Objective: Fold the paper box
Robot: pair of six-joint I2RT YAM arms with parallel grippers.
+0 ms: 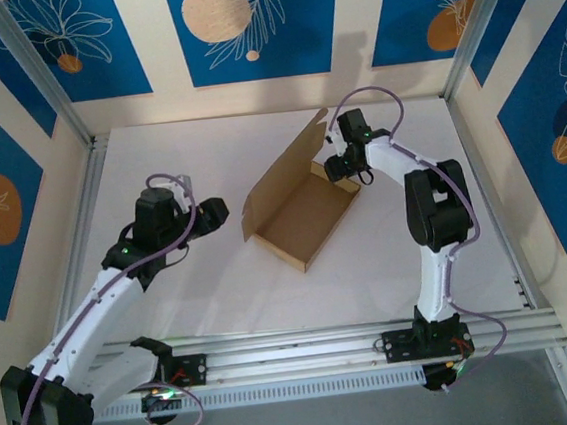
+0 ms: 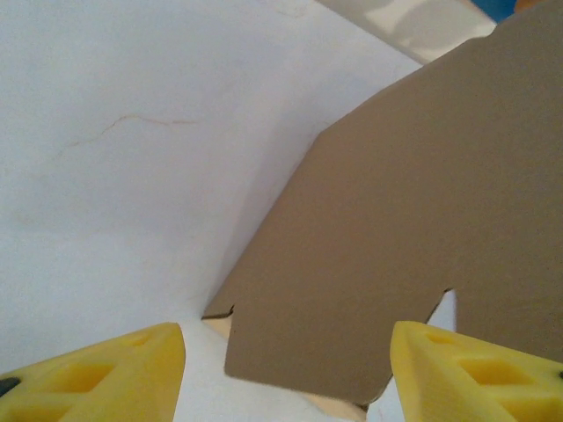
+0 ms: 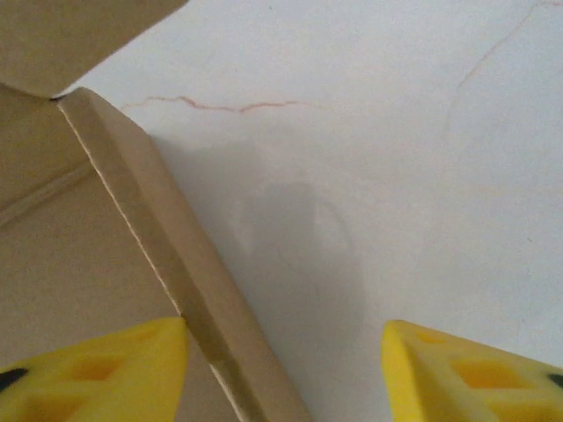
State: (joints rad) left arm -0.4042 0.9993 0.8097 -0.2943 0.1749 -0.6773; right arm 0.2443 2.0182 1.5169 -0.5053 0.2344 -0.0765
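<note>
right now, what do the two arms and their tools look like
The left arm and right arm have white links, black joints and looping lilac cables. The left tool and right tool carry yellow wedge-shaped fingers with moulded recesses.

the white table (image 1: 206, 140) lies flat under the left gripper (image 1: 218, 215) and the right gripper (image 1: 346, 171). past them stands a cream wall (image 1: 152, 44) with blue panels (image 1: 288, 46), pale leaves and orange circles. silver rails (image 1: 306, 343) run behind them.
</note>
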